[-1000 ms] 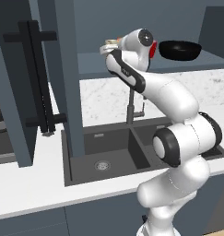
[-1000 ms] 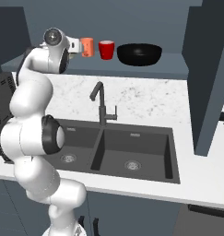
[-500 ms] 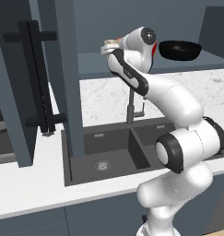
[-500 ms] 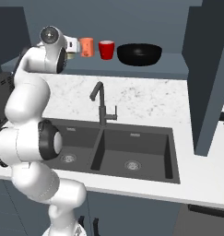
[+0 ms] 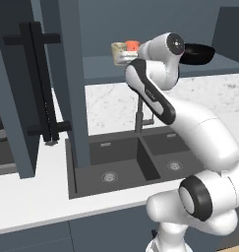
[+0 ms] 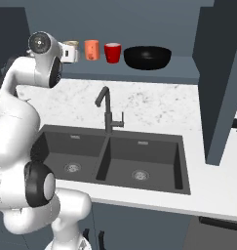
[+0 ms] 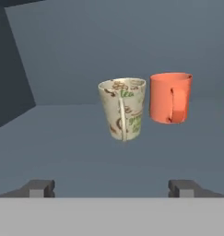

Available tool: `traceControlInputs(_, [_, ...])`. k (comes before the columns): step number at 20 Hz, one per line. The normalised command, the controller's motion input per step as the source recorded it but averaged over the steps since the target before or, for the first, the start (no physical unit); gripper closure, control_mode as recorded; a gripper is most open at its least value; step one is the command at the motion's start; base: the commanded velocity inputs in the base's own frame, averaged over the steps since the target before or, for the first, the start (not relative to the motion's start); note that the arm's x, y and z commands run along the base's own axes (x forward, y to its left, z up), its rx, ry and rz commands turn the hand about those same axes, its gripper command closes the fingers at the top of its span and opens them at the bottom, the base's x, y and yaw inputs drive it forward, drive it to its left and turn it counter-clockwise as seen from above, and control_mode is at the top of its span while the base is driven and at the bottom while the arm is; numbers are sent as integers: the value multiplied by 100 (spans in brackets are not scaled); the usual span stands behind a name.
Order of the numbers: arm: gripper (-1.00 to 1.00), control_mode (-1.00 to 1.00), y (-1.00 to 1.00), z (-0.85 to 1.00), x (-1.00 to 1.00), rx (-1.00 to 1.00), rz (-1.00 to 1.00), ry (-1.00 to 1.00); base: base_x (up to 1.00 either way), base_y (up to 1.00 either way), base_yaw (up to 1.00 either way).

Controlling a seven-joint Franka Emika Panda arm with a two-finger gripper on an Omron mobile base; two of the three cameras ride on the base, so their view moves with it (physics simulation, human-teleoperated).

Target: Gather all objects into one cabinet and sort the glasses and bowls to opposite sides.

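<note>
On the wall cabinet's shelf point(image 6: 178, 73) the cups stand in a row. The beige mug point(image 7: 123, 108) is leftmost, with the orange tumbler point(image 7: 170, 97) close beside it. Further right come the red cup point(image 6: 112, 52) and the wide black bowl point(image 6: 147, 57). My gripper point(image 7: 113, 188) is open, its fingertips point(image 7: 39, 188) spread wide and short of the mug, with nothing between them. From the left base, the mug point(image 5: 119, 50) shows just beyond my hand, the bowl point(image 5: 197, 53) to the right.
The cabinet's left door point(image 5: 22, 98) stands open with black bar handles point(image 5: 40, 83). Its right door point(image 6: 220, 83) hangs open too. Below the shelf lie a marble counter point(image 6: 154, 105), a double black sink point(image 6: 110, 158) and a dark faucet point(image 6: 106, 110).
My hand has drawn back a little from the shelf and the elbow has shifted. The beige mug stays standing beside the orange tumbler.
</note>
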Motion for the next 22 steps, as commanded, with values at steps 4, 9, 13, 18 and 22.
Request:
traceControlInputs(4, [-100,-100,-67,36,-100,1,0,0,0,0,0])
traceControlInputs(9, [-100,-100,-95,45,-100,0,0,0,0,0,0])
traceControlInputs(13, [-100,-100,-100,39,-100,-2,1,0,0,0,0])
traceControlInputs(18, [-100,-100,-100,27,-100,-1,2,0,0,0,0])
traceControlInputs(22, [-100,-100,-100,21,-100,0,2,0,0,0,0])
